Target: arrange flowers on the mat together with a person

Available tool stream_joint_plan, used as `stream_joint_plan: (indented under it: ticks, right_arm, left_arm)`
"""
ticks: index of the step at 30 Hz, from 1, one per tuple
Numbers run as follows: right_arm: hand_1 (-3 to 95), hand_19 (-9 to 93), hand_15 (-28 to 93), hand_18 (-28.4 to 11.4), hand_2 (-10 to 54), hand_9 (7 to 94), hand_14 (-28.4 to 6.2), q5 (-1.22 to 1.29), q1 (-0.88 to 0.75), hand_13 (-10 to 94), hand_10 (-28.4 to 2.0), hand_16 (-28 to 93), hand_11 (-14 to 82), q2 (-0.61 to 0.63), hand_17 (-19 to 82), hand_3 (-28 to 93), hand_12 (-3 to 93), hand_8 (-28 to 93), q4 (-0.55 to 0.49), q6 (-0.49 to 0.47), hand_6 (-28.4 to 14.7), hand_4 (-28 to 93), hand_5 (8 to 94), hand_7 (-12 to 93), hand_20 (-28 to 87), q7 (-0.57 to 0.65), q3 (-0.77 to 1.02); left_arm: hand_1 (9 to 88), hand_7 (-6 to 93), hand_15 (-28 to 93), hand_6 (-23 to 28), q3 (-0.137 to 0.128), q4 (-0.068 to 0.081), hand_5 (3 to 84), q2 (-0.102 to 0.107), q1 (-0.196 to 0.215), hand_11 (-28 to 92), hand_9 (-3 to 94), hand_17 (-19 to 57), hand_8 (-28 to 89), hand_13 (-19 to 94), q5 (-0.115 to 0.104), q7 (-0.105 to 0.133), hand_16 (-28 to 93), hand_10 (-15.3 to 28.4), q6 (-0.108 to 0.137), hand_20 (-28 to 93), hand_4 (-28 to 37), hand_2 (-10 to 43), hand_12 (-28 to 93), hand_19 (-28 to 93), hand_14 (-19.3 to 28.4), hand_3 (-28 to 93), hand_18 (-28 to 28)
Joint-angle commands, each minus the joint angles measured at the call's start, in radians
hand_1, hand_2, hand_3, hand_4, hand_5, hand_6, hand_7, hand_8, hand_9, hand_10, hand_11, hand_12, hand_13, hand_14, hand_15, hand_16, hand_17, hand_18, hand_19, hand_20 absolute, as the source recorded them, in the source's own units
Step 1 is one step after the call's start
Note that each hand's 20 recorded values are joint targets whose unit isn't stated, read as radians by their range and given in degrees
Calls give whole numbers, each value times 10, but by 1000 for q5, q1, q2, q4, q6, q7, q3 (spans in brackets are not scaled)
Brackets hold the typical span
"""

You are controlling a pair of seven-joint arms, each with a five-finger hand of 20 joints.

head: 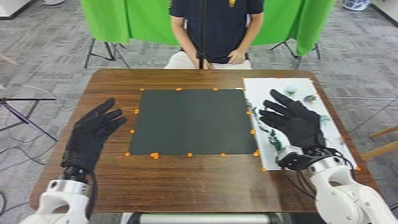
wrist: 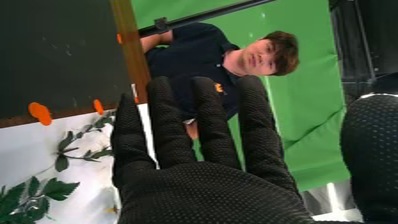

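In the head view, my right hand [head: 298, 124] is over the white sheet [head: 277, 163] at the table's right, its fingers straight and spread. Green leafy sprigs [head: 272, 140] lie on that sheet beside and partly under the hand, and pale flowers [head: 309, 98] lie beyond its fingertips. The dark mat [head: 191, 122] is at the table's middle. My left hand [head: 91, 132] is left of the mat with relaxed fingers, holding nothing. In the right wrist view, my right hand [wrist: 213, 192] has extended fingers, and leafy sprigs [wrist: 40, 195] lie on the white sheet [wrist: 22, 150].
Orange markers [head: 155, 156] line the mat and the white sheet on the wooden table [head: 178, 185]. A dark vertical pole [head: 202, 35] stands at the table's far edge, before a green cloth [head: 124, 20].
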Motion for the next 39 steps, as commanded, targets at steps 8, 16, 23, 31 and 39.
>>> stream_joint_plan:
  ticks: [8, 16, 23, 31, 39]
  right_arm:
    - [61, 383, 86, -201, 83, 399, -175, -6, -15, 312, -125, 261, 42, -5, 10, 849, 139, -124, -12, -4, 19, -283, 359, 150, 146, -1, 4]
    - [62, 383, 86, -201, 83, 398, -175, -6, -6, 312, -126, 261, 42, -2, 10, 848, 140, -122, -10, -1, 19, -283, 358, 149, 146, -1, 0]
    - [64, 382, 86, -201, 84, 398, -176, -7, -1, 311, -126, 261, 42, -2, 10, 846, 139, -122, -8, -2, 19, -283, 358, 148, 146, -3, -3]
    - [66, 382, 85, -201, 84, 396, -176, -5, 3, 311, -126, 261, 41, -1, 10, 845, 139, -121, -9, 1, 19, -283, 358, 146, 147, -1, -5]
    - [68, 382, 86, -201, 85, 396, -176, -6, 5, 311, -126, 261, 41, -1, 10, 843, 139, -120, -9, 3, 18, -283, 358, 145, 147, -2, -5]
  left_arm:
    - [243, 136, 414, 68, 0, 1, 383, -11, 11, 246, 345, -108, -100, 247, 7, -10, -61, 183, -10, 99, -272, 57, 84, 423, 241, 775, 234]
    - [243, 138, 415, 67, 0, 1, 384, -11, 7, 247, 346, -108, -100, 247, 8, -10, -61, 182, -9, 99, -272, 58, 84, 421, 240, 776, 234]
    - [242, 139, 417, 67, 2, 5, 384, -14, 0, 248, 345, -108, -100, 245, 7, -13, -63, 181, -10, 98, -271, 55, 84, 420, 241, 779, 233]
    - [242, 138, 417, 69, 2, 4, 386, -13, 2, 248, 346, -108, -99, 244, 10, -8, -64, 181, -12, 98, -273, 53, 84, 420, 242, 783, 233]
    - [241, 139, 417, 70, 7, 3, 387, 2, 3, 249, 345, -109, -99, 243, -1, -1, -64, 181, 0, 98, -274, 54, 83, 420, 242, 784, 233]
